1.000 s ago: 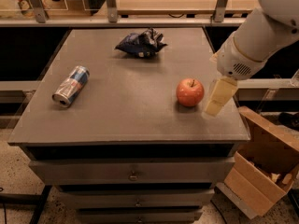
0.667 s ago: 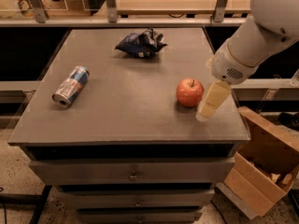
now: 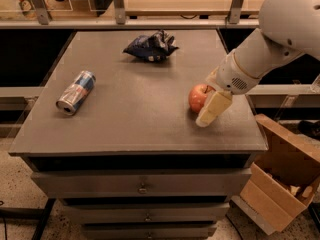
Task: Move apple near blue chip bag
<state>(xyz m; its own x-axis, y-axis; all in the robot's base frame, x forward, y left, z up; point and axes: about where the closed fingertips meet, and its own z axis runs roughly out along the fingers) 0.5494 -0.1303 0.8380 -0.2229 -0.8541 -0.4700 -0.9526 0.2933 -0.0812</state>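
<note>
On the grey table [image 3: 145, 114] the gripper [image 3: 206, 115] covers the apple [image 3: 196, 98]'s right side; the jaws are still wide open; I cannot tell whether they are starting to close.

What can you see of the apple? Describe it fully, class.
The apple is round, red-orange with a paler patch near its top, smooth-skinned. It sits on the grey cabinet top, right of centre, well apart from the blue chip bag at the back. The robot's cream hand is against its right side, hiding part of it; it does not grip it yet.
</note>
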